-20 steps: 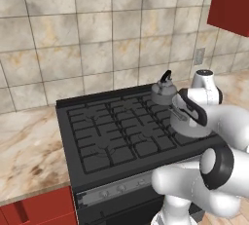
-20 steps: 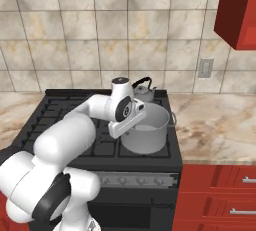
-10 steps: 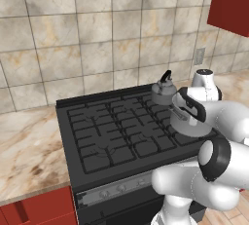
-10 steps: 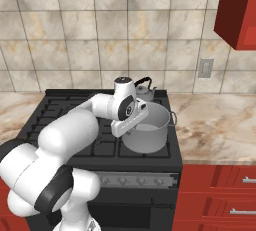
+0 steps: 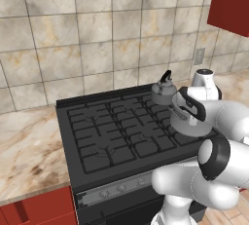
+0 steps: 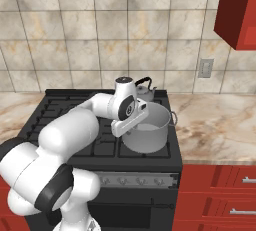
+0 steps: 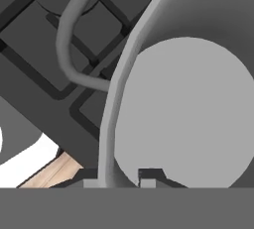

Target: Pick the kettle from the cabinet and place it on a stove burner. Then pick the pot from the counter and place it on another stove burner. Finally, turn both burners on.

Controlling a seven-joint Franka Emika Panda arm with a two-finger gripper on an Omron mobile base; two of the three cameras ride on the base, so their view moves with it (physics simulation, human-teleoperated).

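My pincer (image 7: 119,177) straddles the rim of the pot (image 7: 188,119) at the bottom middle of the hand view, one tip outside the wall and one inside, the jaws standing open around that thin steel edge, so I read it as not gripping the pot. In the right base view the pot (image 6: 146,134) sits at the middle of the frame over the front right grate of the cooktop (image 6: 65,120), with my pincer (image 6: 131,123) at its left rim; whether its base is fully down on the grate I cannot tell from here. The kettle (image 6: 144,90) stands just behind it, above centre in that frame, on the rear right burner, so that part looks done. In the left base view the kettle (image 5: 164,90) is right of centre with the pot (image 5: 190,122) just below and to the right of it. To finish this step well I would check that the base rests flat on the grate bars, with the pot level and centred on its own burner, clear of the kettle behind. Then I would keep the jaws open and lift vertically, so neither tip drags the rim or catches the curved side handle (image 7: 74,34) at the upper left of the hand view. The knob panel (image 6: 135,180) comes after.
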